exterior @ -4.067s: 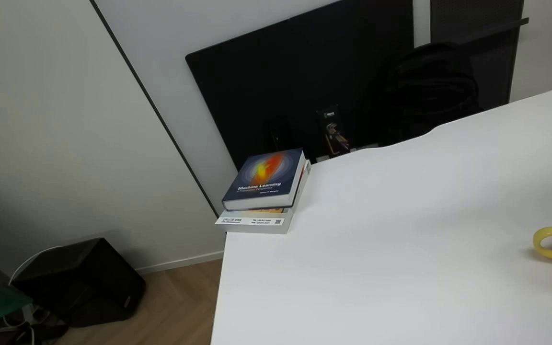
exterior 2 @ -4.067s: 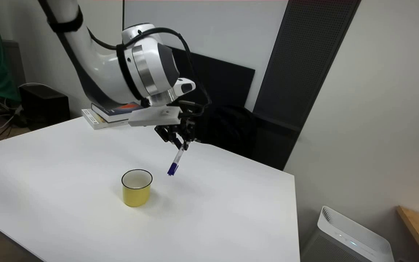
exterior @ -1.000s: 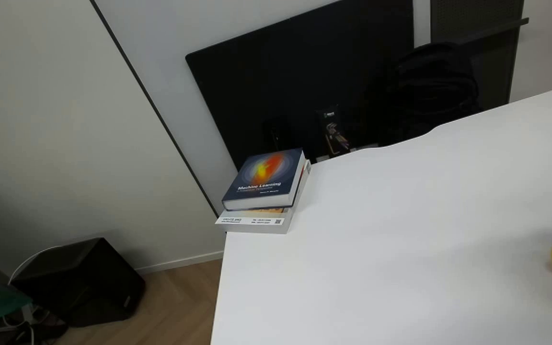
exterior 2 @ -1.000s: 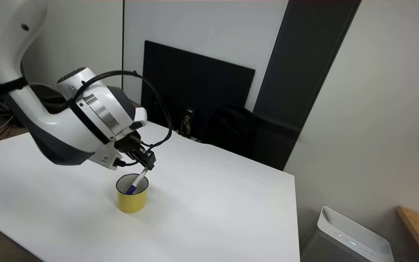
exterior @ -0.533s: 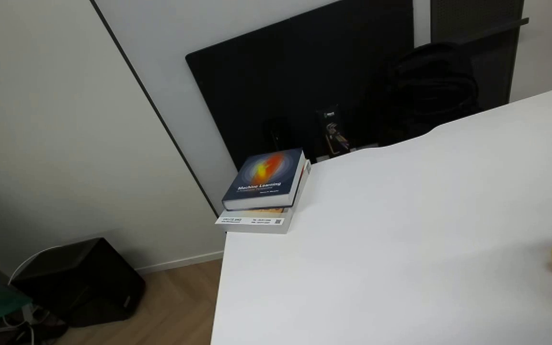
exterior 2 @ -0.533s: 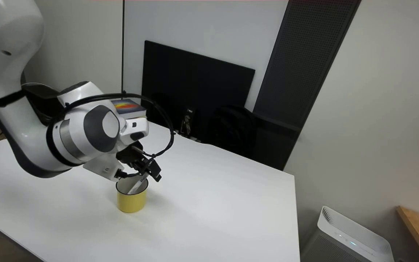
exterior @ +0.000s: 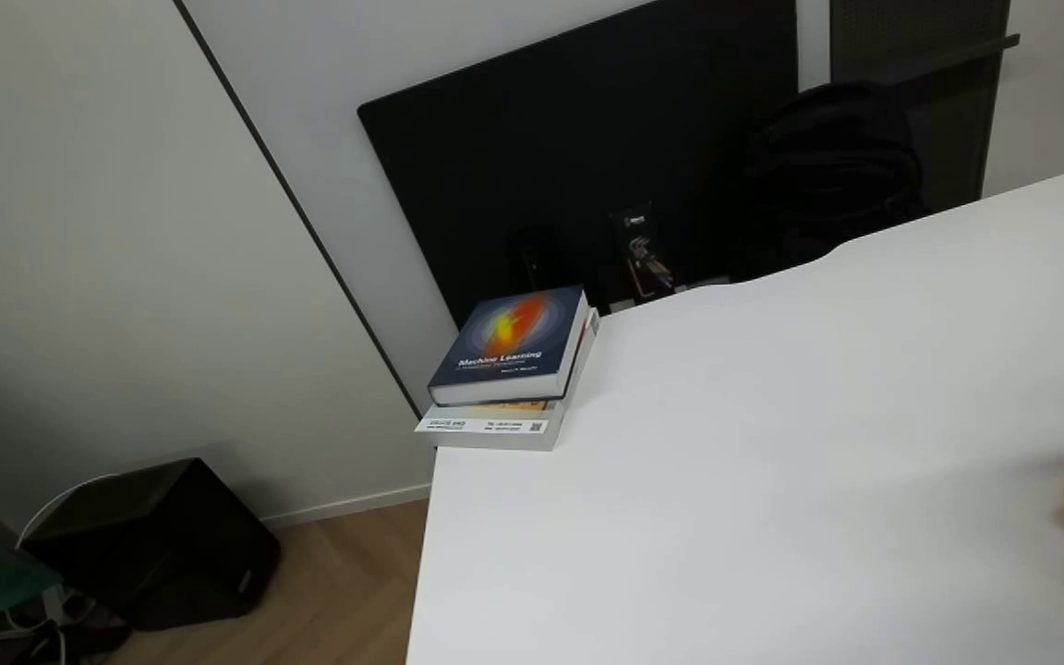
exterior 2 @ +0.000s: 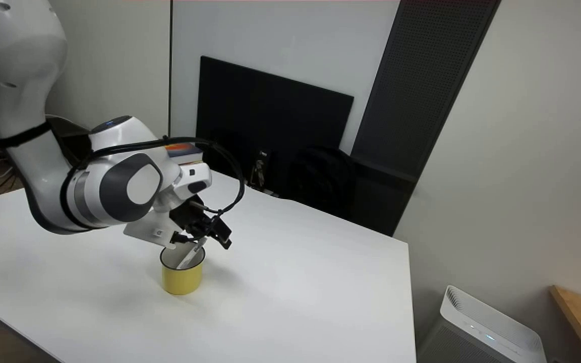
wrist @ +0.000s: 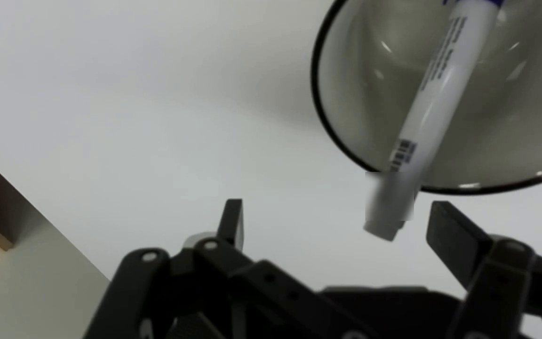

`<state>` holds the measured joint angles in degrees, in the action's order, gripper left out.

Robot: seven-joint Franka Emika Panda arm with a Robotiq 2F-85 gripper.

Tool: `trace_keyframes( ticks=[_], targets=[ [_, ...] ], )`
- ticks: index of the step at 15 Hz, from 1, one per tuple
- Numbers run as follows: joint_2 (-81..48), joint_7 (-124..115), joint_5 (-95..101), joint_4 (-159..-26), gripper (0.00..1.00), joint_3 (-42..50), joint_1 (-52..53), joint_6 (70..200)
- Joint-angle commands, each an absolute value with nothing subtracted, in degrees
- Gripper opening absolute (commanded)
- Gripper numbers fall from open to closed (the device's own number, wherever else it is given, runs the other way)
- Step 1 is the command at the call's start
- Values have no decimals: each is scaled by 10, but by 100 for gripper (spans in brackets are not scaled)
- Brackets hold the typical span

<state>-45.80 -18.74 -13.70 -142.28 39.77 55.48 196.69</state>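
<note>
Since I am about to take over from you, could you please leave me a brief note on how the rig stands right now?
Gripper: open and holding nothing; the outer end of the marker sits between its jaws, touching neither.
Marker: slanted in the yellow mug, blue part inside, outer end past the rim.
Mug: upright on the white table.
Done: the marker is in the mug, released.
Left: the gripper is not yet clear of the mug; probably best eased away without nudging the marker.
</note>
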Motion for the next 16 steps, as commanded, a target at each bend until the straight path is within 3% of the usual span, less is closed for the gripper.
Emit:
trace_keyframes(
  ticks=[1, 8, 16],
  targets=[
    [-400, -108, -161, -1438, 100, 398, 549, 1941],
    [-238, -23, -88, -1456, 100, 315, 428, 1868],
    [-119, -20, -74, -1438, 100, 48, 127, 1590]
  ],
)
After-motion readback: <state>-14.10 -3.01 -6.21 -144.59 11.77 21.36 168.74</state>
